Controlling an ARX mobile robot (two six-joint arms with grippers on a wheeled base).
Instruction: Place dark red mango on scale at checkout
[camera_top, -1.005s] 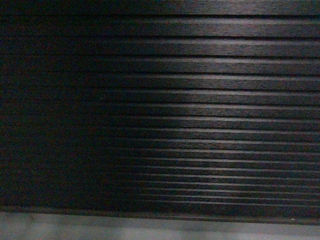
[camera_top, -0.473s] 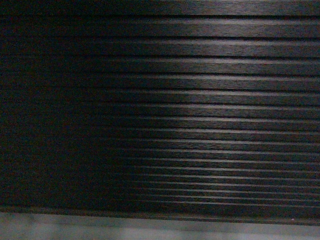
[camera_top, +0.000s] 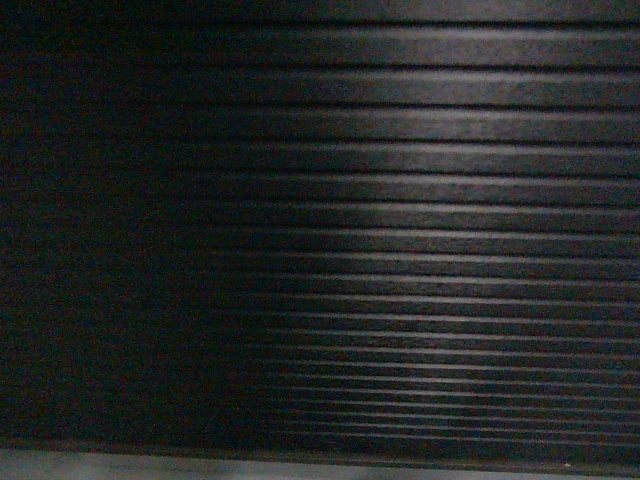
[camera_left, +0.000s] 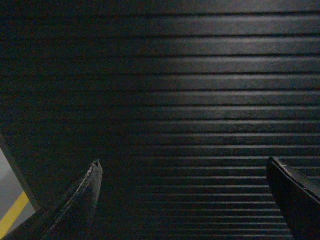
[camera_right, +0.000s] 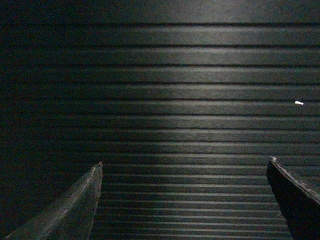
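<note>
Head view gives you only the dark ribbed checkout front (camera_top: 400, 200), grey plinth (camera_top: 100, 467) at 6 o'clock. Your left gripper (camera_left: 182, 170) and right gripper (camera_right: 184, 170) gape wide, holding nothing. Mango and scale: unseen.

All three views were super dim and grainy, left side in shadow, faint sheen on the ribbed panel (camera_top: 420, 200).

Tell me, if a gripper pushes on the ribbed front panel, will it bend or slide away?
The ribbed front panel probably stays put: it fills every view and meets the grey plinth below. Its grooves look rigid, so fingertips may skate along them.
</note>
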